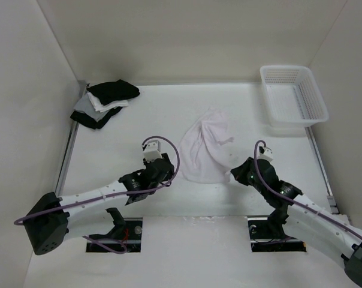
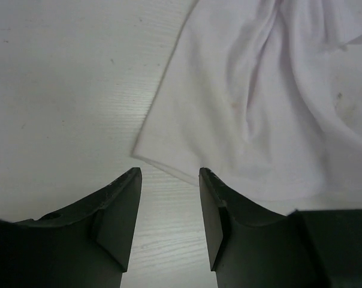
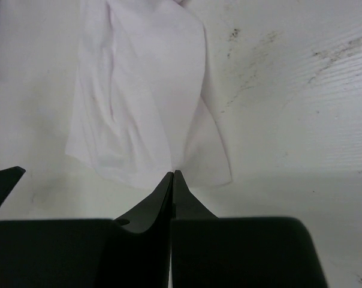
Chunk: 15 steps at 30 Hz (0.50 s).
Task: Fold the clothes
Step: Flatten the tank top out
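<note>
Near-hem pickup
I read left gripper released, just short of T-shirt's near-left corner; right gripper clenched at the hem (grip unconfirmed).

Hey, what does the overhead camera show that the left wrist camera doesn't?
Only the overhead view: the white basket at the far right, the black, grey and white clothes pile at the far left, and the right gripper. Only the left wrist view: the left gripper up close, jaws open with nothing between them. Both: the white T-shirt crumpled on the table, its near corner just ahead of the left gripper.
</note>
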Motion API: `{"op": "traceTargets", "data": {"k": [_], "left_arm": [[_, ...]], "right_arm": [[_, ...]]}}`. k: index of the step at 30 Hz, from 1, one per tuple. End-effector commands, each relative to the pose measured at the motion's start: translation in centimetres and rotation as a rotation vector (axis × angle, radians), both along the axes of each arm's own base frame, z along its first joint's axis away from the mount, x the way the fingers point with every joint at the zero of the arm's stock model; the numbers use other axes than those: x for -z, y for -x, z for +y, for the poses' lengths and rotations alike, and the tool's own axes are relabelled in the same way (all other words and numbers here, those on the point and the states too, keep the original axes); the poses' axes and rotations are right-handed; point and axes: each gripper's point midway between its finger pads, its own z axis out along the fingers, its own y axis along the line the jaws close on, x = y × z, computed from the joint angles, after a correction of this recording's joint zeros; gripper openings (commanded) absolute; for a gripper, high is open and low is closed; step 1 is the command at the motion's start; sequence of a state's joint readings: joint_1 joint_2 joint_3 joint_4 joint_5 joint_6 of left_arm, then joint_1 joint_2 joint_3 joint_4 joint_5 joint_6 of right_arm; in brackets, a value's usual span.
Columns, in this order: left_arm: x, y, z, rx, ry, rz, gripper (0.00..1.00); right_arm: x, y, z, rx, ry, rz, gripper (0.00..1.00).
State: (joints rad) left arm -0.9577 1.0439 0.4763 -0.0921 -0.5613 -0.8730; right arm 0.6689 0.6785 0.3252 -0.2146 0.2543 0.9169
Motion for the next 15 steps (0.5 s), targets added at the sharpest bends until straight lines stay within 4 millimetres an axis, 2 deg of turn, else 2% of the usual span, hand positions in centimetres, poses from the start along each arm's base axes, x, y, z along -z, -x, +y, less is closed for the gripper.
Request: {"op": "traceTargets", "data": {"k": [1, 5, 9, 12, 15], "left_arm": [[0.6, -1.6, 1.4, -0.078, -0.019, -0.01, 0.41], [2.5, -3.7, 2.4, -0.091, -0.075, 0.007, 0.41], [4.0, -4.0, 0.6, 0.007, -0.034, 0.075, 0.39], [5.0, -3.9, 0.8, 0.015, -0.039, 0.109, 0.36], [5.2, -3.9, 0.9, 0.014, -0.023, 0.108, 0.36]], "right_arm": [[0.2, -0.5, -0.5, 0.047, 0.015, 0.001, 0.0], [0.2, -0.6, -0.5, 0.047, 0.013, -0.004, 0.0], [0.1, -0.6, -0.6, 0.049, 0.007, -0.008, 0.0], [0.0, -0.6, -0.5, 0.045, 0.007, -0.009, 0.0], [0.0, -0.6, -0.3, 0.038, 0.004, -0.015, 0.0]]}}
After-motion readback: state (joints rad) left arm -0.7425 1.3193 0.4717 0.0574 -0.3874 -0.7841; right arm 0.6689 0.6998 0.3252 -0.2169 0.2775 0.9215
